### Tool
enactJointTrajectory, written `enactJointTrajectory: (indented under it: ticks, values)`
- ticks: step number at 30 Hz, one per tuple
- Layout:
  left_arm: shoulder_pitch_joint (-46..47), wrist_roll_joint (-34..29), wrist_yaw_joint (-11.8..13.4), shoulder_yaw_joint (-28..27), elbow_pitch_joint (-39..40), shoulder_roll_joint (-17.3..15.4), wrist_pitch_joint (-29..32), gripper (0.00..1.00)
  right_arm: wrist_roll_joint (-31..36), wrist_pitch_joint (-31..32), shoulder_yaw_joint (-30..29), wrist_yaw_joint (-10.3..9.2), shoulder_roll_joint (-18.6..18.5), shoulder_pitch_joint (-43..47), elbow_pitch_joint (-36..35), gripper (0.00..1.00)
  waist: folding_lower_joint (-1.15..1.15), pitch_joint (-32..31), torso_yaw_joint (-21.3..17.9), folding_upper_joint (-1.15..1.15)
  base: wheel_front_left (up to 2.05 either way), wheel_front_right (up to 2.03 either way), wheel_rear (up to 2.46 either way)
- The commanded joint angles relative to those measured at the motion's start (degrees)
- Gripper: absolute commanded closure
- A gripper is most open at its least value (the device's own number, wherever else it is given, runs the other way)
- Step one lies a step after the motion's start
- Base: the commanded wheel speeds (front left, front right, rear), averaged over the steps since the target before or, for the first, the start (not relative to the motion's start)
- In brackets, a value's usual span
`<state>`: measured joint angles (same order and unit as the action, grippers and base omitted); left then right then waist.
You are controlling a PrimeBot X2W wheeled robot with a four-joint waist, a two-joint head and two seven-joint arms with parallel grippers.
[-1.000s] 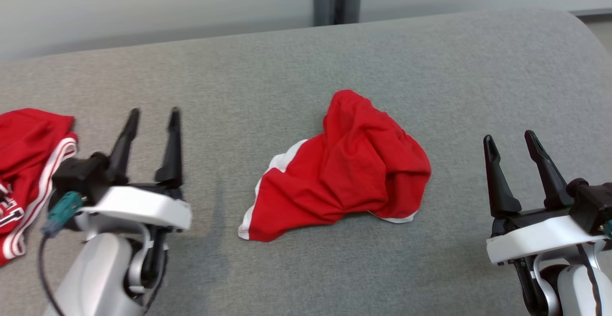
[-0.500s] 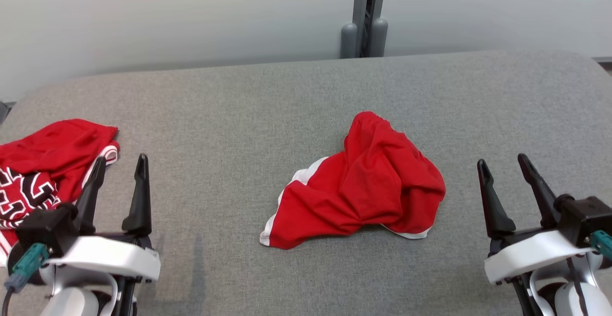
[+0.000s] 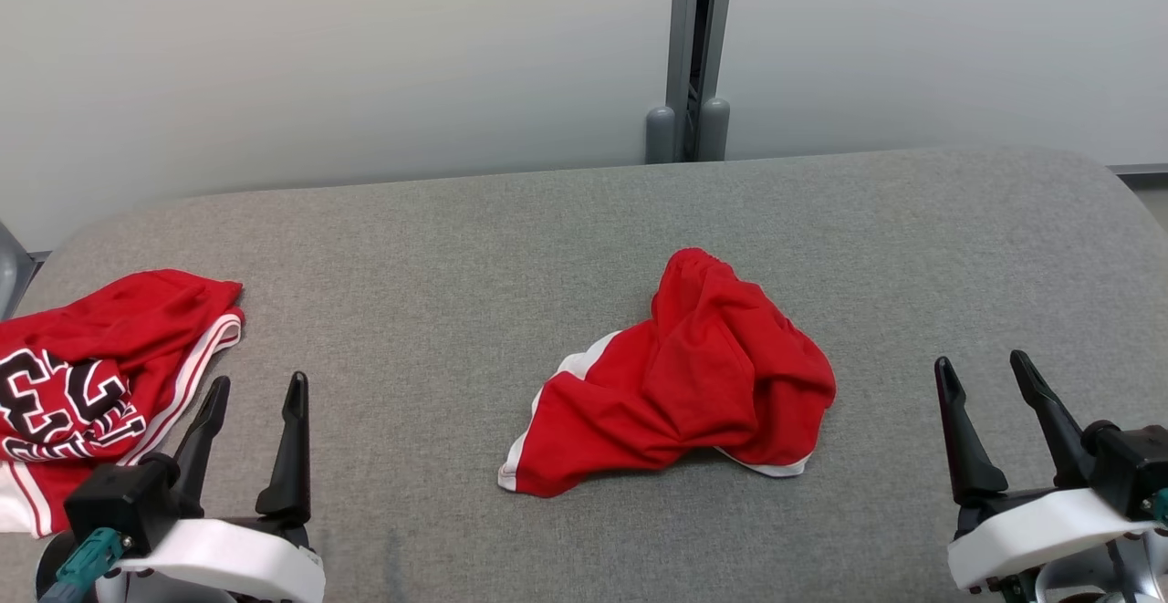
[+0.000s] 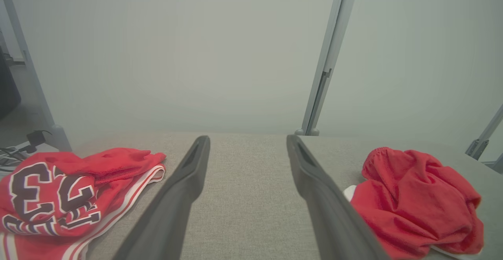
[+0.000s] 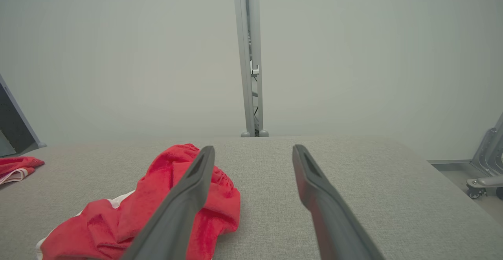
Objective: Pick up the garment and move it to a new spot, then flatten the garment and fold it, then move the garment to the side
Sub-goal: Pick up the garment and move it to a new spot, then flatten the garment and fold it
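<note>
Shifted since half a second back: head camera, tilted up, so both grippers lower in frame; grippers moved too; no real move of cloth on table [image 3: 438,247].

Well left of post [image 3: 691,56]: printed jersey [image 3: 82,384], then left gripper [image 3: 257,384], fingers spread, nothing held.

Straight in front of post, mid-table: garment [image 3: 680,384], crumpled red heap.

Well right of post: right gripper [image 3: 979,364], spread too, empty.

Probably light, floppy, zero stiffness. Best pinched at white-trimmed corner [image 3: 516,462] or gathered waistband [image 5: 184,150].

Waistband gathers clearer from right wrist view; jersey print [image 4: 43,189] clearer from left wrist.

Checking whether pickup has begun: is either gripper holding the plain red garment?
No, the left gripper and right gripper are open, apart from the garment lying on the table.
</note>
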<state>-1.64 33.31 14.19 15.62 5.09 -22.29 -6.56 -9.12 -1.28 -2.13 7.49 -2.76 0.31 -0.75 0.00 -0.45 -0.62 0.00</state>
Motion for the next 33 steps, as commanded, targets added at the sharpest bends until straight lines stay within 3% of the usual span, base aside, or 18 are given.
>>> enactJointTrajectory:
  ticks: [1, 33]
  values:
    - [-0.46, -0.5, 0.49, -0.21, 0.26, -0.4, 0.19, 0.0, -0.38, 0.26, -0.3, 0.01, -0.24, 0.65, -0.44, 0.0, 0.0, -0.19, 0.07, 0.0, 0.0, 0.0, 0.0]
    - [-0.36, 0.06, 1.86, 0.71, 1.2, -0.98, 1.74, 0.0, -1.63, 0.81, -0.7, 0.01, -0.24, 1.49, -2.07, 0.0, 0.0, 0.38, -0.38, 0.0, 0.0, 0.0, 0.0]
